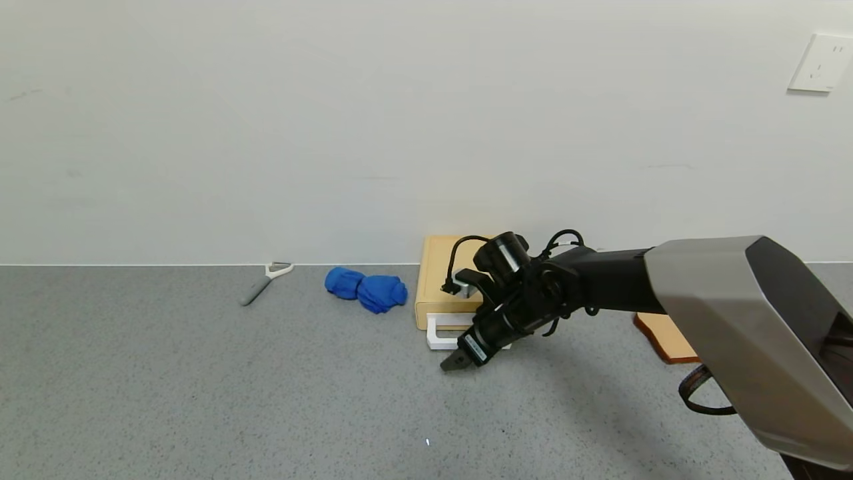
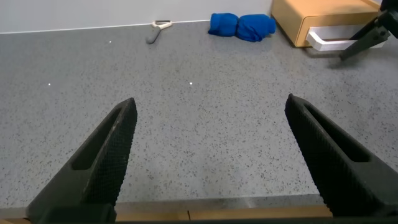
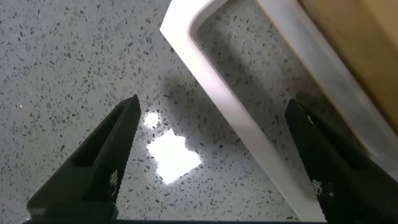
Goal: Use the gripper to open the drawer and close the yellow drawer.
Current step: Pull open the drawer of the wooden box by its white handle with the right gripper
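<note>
- Right gripper (image 1: 456, 362), jaws spread wide, just above the countertop (image 1: 200, 400), beside the white loop handle (image 3: 236, 112).
- Yellow drawer (image 1: 443, 280) against the wall, tray closed, contents hidden.
- Left gripper (image 2: 208, 155) parked, also wide.
- Blue cloth (image 1: 366, 289) near the drawer.

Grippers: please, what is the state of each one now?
Left gripper: open, holding nothing, above the bare counter.
Right gripper: open, holding nothing, jaws spread over the drawer handle.
</note>
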`<state>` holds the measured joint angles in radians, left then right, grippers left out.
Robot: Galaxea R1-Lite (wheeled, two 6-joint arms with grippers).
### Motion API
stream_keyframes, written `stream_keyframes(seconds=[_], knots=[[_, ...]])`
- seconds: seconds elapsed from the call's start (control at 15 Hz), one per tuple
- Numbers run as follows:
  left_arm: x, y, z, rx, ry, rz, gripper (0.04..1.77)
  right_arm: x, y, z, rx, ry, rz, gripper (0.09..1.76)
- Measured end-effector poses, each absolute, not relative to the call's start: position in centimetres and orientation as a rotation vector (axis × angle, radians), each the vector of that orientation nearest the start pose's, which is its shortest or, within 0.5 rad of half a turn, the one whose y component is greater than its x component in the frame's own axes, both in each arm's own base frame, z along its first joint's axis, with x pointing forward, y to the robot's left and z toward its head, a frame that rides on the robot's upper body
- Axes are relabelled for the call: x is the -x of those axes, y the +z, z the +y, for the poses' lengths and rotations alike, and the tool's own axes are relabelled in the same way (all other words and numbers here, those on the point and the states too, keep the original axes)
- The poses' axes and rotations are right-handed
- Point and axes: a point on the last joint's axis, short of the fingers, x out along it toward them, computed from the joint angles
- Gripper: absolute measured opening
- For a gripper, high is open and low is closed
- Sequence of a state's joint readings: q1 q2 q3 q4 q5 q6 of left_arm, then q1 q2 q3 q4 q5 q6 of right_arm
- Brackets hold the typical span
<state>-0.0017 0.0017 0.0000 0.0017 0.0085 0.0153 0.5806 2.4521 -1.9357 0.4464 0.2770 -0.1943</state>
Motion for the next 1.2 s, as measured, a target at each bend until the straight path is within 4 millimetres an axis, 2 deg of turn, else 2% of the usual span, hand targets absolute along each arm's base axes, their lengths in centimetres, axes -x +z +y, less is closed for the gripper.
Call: stream_keyframes(seconds=[0.47,0.93,1.2], knots=[[2.3,7.5,0.0,-0.015,0.006,0.003,1.72,-38.5,8.9,27.1,0.309,0.882,0.982,1.71],[2.3,7.5,0.0,-0.015,0.007,0.003,1.72,-37.0,9.3,26.5,0.328,0.879,1.102,1.71],[2.3,7.5,0.0,-0.015,0.007,0.003,1.72,-36.4,9.5,26.9,0.285,0.855,1.139,1.71]])
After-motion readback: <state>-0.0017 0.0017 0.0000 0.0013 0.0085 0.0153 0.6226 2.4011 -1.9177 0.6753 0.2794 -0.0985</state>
